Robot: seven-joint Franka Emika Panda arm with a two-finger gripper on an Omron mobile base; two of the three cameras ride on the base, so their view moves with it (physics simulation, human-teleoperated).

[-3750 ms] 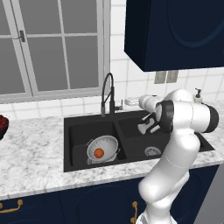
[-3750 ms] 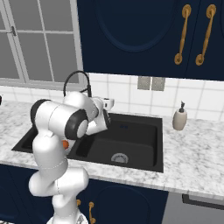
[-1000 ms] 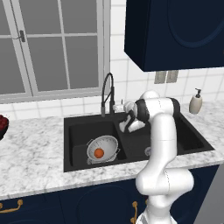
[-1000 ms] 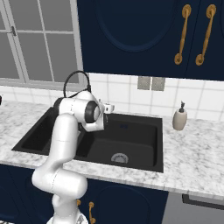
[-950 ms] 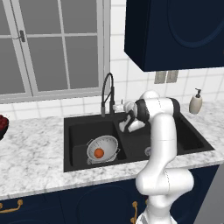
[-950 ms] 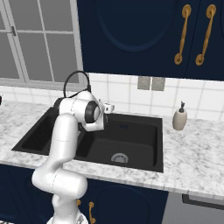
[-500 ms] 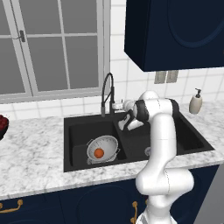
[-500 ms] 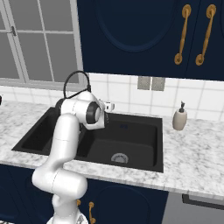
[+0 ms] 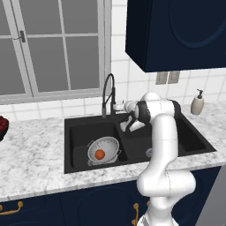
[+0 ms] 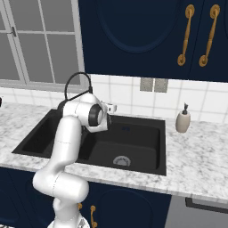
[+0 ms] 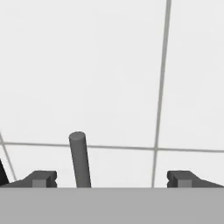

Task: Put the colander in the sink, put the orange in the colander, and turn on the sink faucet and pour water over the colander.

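Observation:
The silvery colander (image 9: 106, 148) sits in the left basin of the black sink (image 9: 185, 132), and the orange (image 9: 100, 154) lies inside it. The dark gooseneck faucet (image 9: 107, 92) rises behind the divider; its arch (image 10: 76, 80) shows above my arm. My gripper (image 9: 118, 106) reaches to the faucet's base at lever height. In the hand view the gripper (image 11: 112, 179) is open, and the lever (image 11: 79, 159), a short dark rod, stands between the fingertips (image 11: 41, 178), closer to the left one and touching neither.
A white soap dispenser (image 9: 197, 103) stands on the counter right of the sink. A dark red bowl-like thing (image 9: 2, 126) is at the far left edge. White wall tiles (image 11: 109, 65) lie straight ahead of the hand. The right basin holds a silver drain (image 10: 121, 160).
The hand has swung left and back from over the right basin toward the faucet's base. The colander and orange have not moved.

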